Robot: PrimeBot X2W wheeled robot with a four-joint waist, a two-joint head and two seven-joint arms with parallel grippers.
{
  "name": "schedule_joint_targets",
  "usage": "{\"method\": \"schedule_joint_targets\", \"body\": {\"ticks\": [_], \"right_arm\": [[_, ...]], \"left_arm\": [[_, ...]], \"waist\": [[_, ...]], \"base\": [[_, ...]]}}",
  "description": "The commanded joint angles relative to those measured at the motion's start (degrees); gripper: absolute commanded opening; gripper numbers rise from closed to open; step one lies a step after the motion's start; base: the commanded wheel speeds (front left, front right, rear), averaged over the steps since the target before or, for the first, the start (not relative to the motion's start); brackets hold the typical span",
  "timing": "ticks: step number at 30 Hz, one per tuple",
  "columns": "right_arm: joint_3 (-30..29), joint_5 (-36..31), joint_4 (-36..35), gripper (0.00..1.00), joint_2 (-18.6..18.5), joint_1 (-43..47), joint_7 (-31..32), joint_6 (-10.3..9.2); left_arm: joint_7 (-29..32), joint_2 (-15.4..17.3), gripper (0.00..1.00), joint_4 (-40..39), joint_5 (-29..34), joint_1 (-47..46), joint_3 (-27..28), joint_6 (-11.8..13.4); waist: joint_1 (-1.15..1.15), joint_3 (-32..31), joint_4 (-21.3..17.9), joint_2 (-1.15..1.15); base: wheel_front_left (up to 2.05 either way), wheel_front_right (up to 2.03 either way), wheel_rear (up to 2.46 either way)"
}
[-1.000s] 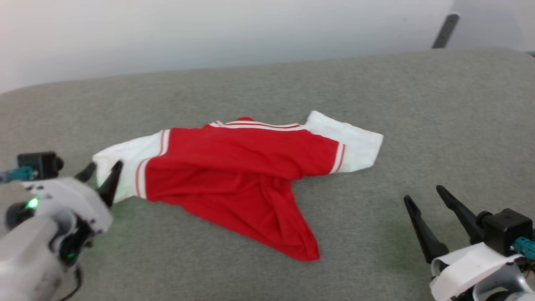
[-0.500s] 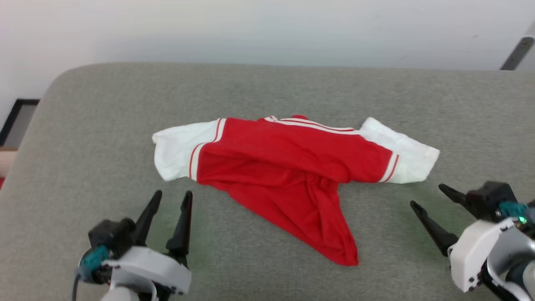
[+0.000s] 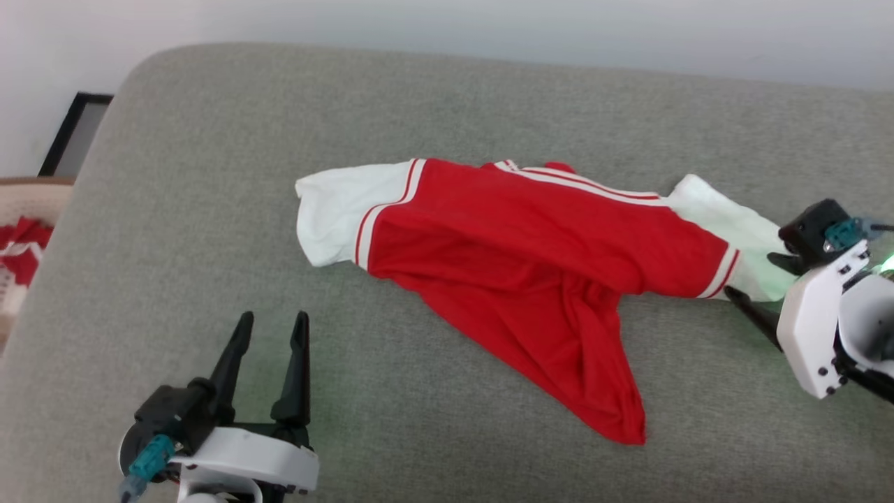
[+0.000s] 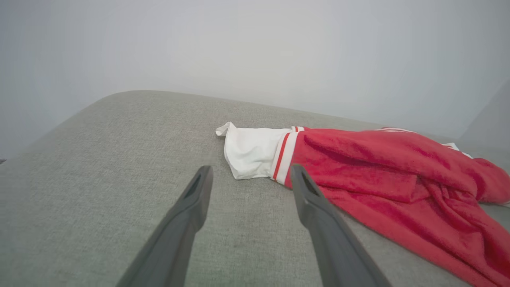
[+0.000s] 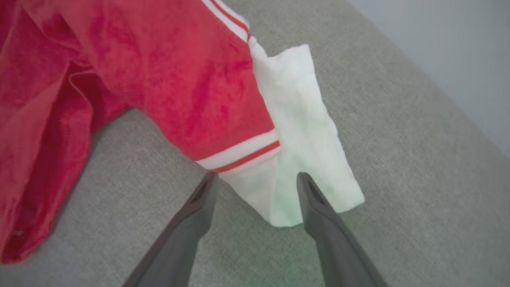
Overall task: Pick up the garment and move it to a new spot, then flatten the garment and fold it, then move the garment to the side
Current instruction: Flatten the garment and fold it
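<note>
The garment (image 3: 531, 244) lies crumpled on the grey cushion: a red body, white sleeves at both ends, red-white stripe trim, and a red point trailing toward me. My left gripper (image 3: 272, 321) stands open at the lower left, on the near side of the left white sleeve (image 4: 251, 151) and apart from it. At the right, my right gripper (image 3: 749, 274) is open, its fingers on either side of the end of the right white sleeve (image 5: 303, 131), close above it. The garment (image 5: 191, 79) shows no number or logo.
The grey cushion (image 3: 489, 91) has a rounded left corner and a pale wall behind it. Beyond its left edge stand a dark frame (image 3: 73, 133) and a red and cream thing (image 3: 21, 244). Bare fabric stretches in front of the garment.
The head camera has swung left and down. My left gripper has drawn back from the left sleeve to the near side. My right gripper has come forward to the right sleeve's end.
</note>
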Motion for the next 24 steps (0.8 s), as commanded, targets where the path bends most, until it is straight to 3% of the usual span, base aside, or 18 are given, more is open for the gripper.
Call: {"method": "schedule_joint_targets", "body": {"ticks": [1,11,12,13,14,16,24], "right_arm": [[1.7,1.4,1.6,1.00,-0.7,-2.1,0.4,-0.06],[10.4,5.6,6.0,1.00,-1.6,-7.4,-1.9,-0.06],[11.3,6.1,5.9,0.78,-1.5,-7.6,-2.2,-0.06],[12.4,6.5,5.7,0.44,-1.6,-7.7,-2.4,-0.06],[13.3,7.0,5.5,0.25,-1.9,-8.0,-2.9,-0.06],[14.9,8.2,5.7,0.00,-2.0,-8.7,-3.2,-0.06],[18.9,11.0,6.3,0.00,-1.8,-11.1,-5.8,-0.06]], "left_arm": [[0.0,-0.9,1.00,0.2,1.0,0.3,1.0,-1.0],[0.0,-4.1,1.00,1.6,4.7,-0.3,6.0,-4.9],[0.0,-4.3,1.00,1.7,4.9,-0.4,6.3,-5.2],[0.0,-4.4,1.00,1.7,5.1,-0.6,6.7,-5.5],[0.0,-4.6,1.00,1.8,5.3,-0.7,7.0,-5.7],[0.0,-4.7,1.00,1.9,5.7,-1.1,7.6,-6.2],[0.0,-4.2,1.00,2.3,6.7,-2.6,8.8,-7.6]], "waist": [[0.00,1.3,1.3,0.00],[0.00,2.4,1.1,0.00],[0.00,2.4,1.0,0.00],[0.00,2.5,0.8,0.00],[0.00,2.6,0.7,0.00],[0.00,2.7,0.3,0.00],[0.00,3.5,-0.8,0.00]], "base": [[0.00,0.00,0.00],[0.00,0.00,0.00],[0.00,0.00,0.00],[0.00,0.00,0.00],[0.00,0.00,0.00],[0.00,0.00,0.00],[0.00,0.00,0.00]]}}
